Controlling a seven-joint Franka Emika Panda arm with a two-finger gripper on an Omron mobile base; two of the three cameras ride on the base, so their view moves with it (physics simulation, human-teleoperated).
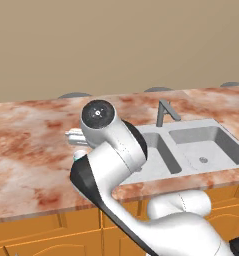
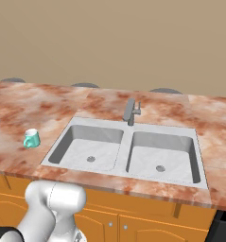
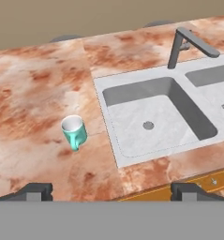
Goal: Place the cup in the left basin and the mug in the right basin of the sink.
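The teal mug [image 3: 74, 132] stands upright on the marble counter [image 3: 33, 103], just left of the sink [image 2: 133, 130], its handle facing the counter's front edge. It also shows in the right base view as the mug [image 2: 31, 138]. My gripper [image 3: 112, 193] hovers above the counter's front edge, open, with its fingertips [image 3: 36, 192] far apart and nothing between them. The mug lies ahead of it, slightly left. The left basin [image 3: 151, 122] and right basin [image 2: 164, 156] hold nothing. The yellow cup is out of view.
The grey faucet [image 3: 188, 44] rises behind the divider between the basins. My white arm [image 1: 116, 155] covers part of the left basin in the left base view. Orange cabinet fronts [image 2: 147, 222] run below the counter, and a beige wall stands behind it.
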